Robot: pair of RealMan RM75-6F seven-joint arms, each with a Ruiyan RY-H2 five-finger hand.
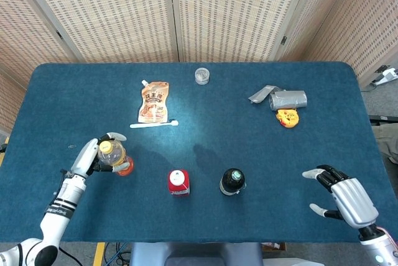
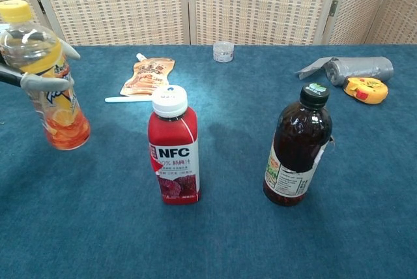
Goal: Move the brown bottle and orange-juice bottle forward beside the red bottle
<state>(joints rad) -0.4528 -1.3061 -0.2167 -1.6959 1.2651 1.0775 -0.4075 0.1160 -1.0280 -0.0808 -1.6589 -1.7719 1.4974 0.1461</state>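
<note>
My left hand [image 1: 88, 157] grips the orange-juice bottle [image 1: 113, 156], yellow-capped and tilted; in the chest view the orange-juice bottle [image 2: 49, 90] leans at the far left with fingers [image 2: 40, 80] wrapped round its label. The red bottle [image 1: 178, 182] with a white cap stands near the front middle, seen as the red NFC bottle [image 2: 174, 155] in the chest view. To its right stands the brown bottle [image 1: 232, 181], dark with a black cap [image 2: 298, 152], untouched. My right hand [image 1: 345, 199] hovers open at the front right, far from the bottles.
A brown snack pouch [image 1: 154, 101] and a white stick [image 1: 154, 124] lie behind the bottles. A small clear jar [image 1: 202, 76] sits at the back middle. A grey roll [image 1: 281, 99] and a yellow tape measure [image 1: 287, 117] lie at the back right.
</note>
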